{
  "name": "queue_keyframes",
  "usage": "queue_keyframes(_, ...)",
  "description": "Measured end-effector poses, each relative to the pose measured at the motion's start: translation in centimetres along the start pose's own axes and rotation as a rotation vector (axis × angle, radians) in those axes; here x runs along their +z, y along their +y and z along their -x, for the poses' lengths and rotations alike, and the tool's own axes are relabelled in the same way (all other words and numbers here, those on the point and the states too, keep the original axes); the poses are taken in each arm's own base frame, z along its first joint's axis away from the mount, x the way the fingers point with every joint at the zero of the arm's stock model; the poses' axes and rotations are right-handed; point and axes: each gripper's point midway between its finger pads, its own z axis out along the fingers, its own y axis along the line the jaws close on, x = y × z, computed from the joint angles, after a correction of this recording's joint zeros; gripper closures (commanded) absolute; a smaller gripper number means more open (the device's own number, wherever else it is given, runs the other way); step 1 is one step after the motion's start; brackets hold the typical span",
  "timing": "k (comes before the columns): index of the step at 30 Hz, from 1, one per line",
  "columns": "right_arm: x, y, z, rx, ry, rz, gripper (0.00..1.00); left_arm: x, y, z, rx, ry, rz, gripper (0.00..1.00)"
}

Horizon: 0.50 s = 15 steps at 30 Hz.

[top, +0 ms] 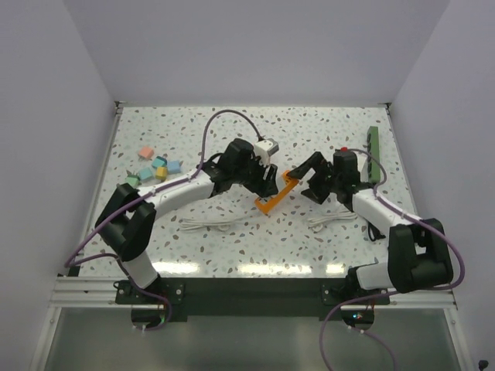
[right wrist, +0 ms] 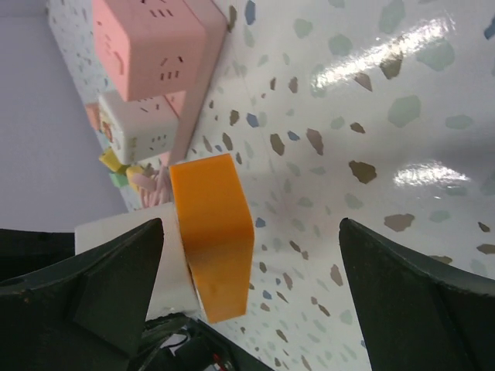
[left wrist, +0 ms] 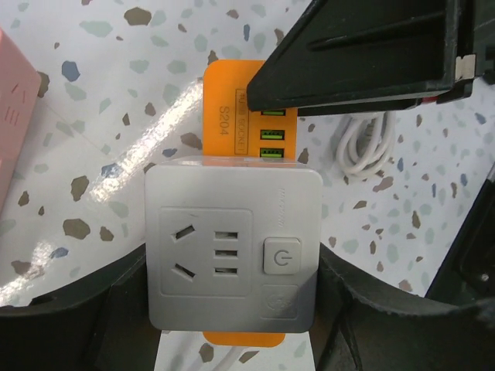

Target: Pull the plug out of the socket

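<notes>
At table centre: 1 orange socket strip (top: 275, 195) raised at a tilt, with 1 white plug (left wrist: 232, 247) seated on its top face, not yet off.

Left gripper (top: 265, 179): fingers (left wrist: 93, 317) close against both sides of the white plug, so it is gripped.

Right gripper (top: 306, 182): jaws spread wide, holding nothing. The strip's end sits between its fingers (right wrist: 85, 294), nearer one of them.

Other items:
- 2 white cable coils (top: 207, 225), one near each arm.
- 1 pink cube socket (right wrist: 155, 46) touching 1 white cube socket (right wrist: 139, 127), behind the left gripper.
- About 6 small coloured blocks (top: 158, 166) clustered at the left.
- 1 green strip (top: 373, 153) at the right edge.

Surface: speckled terrazzo table (top: 309, 131), glossy with glare patches. Plain pale walls (top: 247, 46) stand on three sides.
</notes>
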Motion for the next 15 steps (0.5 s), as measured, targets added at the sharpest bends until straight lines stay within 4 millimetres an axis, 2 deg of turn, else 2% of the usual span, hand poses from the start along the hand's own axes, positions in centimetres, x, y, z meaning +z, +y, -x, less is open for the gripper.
queue_keyframes(4, -0.3, 1.8, 0.7, 0.017, -0.046, 0.059, 0.02, 0.3, -0.8, 1.0, -0.076, -0.057, -0.031, 1.0)
queue_keyframes(6, -0.1, 2.3, 0.6, 0.024, -0.048, 0.072, 0.03, 0.6, -1.0, 0.8, -0.121, -0.072, -0.037, 1.0)
queue_keyframes(8, 0.5, 2.5, -0.1, 0.026, -0.03, 0.067, 0.12, 0.7, -1.1, 0.6, -0.154, -0.079, -0.04, 1.0)
queue_keyframes(9, 0.9, 2.5, -0.5, 0.026, -0.017, 0.062, 0.27, 0.8, -1.2, 0.5, -0.172, -0.085, -0.041, 1.0)
queue_keyframes(11, 1.7, 2.7, -1.2, 0.026, 0.003, 0.048, 0.48, 0.9, -1.3, 0.8, -0.207, -0.105, -0.044, 1.0)
queue_keyframes(12, 2.1, 2.8, -1.4, 0.029, 0.003, 0.042, 0.72, 0.9, -1.4, 0.8, -0.221, -0.108, -0.046, 1.0)
queue_keyframes(15, 2.7, 2.4, -1.6, 0.024, 0.008, 0.016, 1.0, 0.4, -1.2, 1.1, -0.238, -0.132, -0.036, 1.0)
